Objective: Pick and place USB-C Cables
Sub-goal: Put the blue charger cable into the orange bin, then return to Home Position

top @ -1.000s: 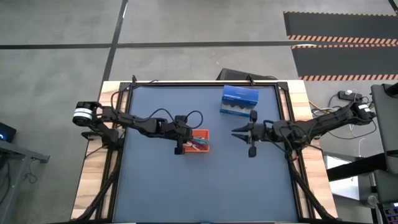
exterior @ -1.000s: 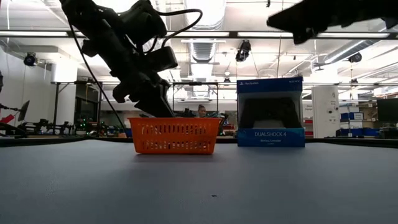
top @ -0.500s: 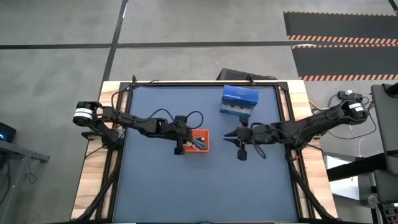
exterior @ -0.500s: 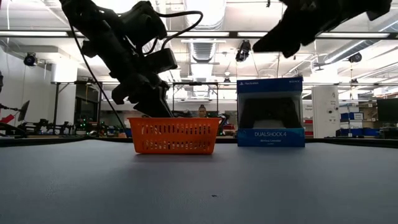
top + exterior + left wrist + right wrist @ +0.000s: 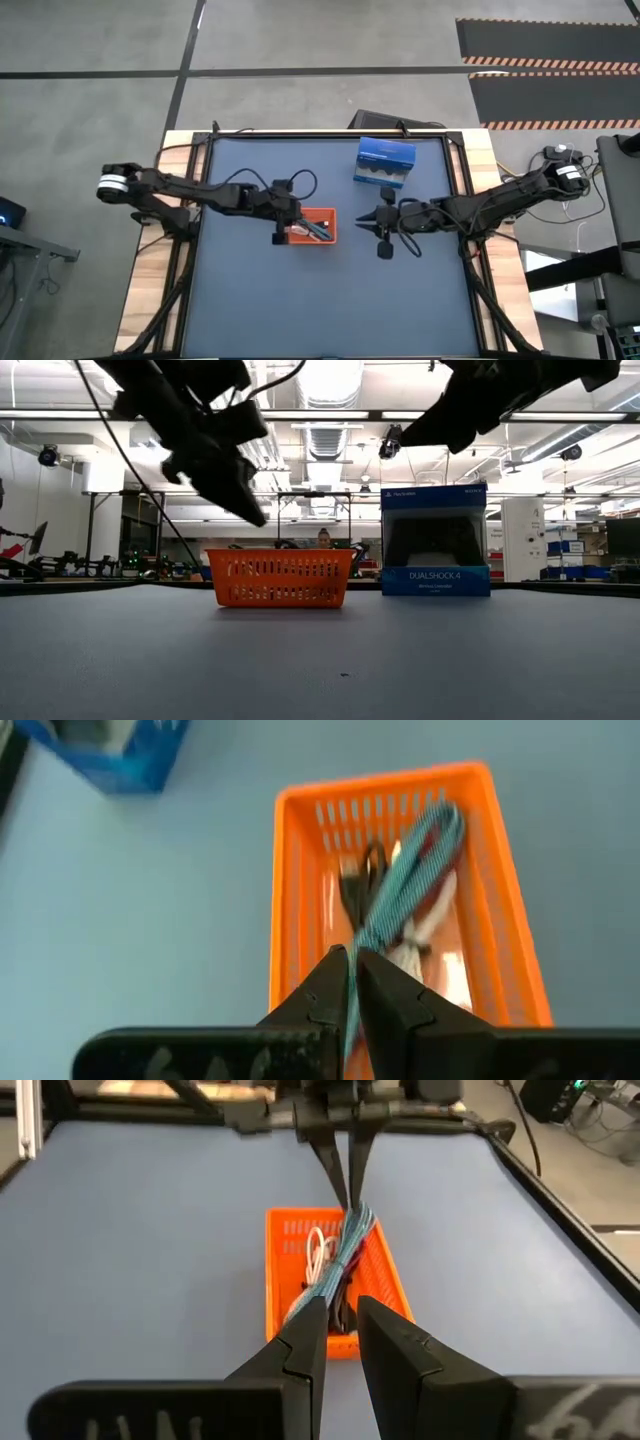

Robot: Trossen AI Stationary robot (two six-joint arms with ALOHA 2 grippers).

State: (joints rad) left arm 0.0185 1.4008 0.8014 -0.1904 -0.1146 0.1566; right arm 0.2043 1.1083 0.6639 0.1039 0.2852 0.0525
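Overhead, left tool (image 5: 352,982) shut and empty above teal coiled thin cable (image 5: 405,885) lying in orange slotted plastic tray (image 5: 321,239) on dark blue worktop (image 5: 260,300). Right tool (image 5: 366,222) nearby, fingers slightly apart. Behind, blue cardboard box (image 5: 435,540); bright workshop room with ceiling lights (image 5: 330,380).

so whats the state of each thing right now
left tool: shut, empty, above the basket
teal cable: not held, lying in basket
orange basket: upright, holds white, black and red cables
right tool: slightly open, empty, beside basket
DualShock 4 box: upright, closed
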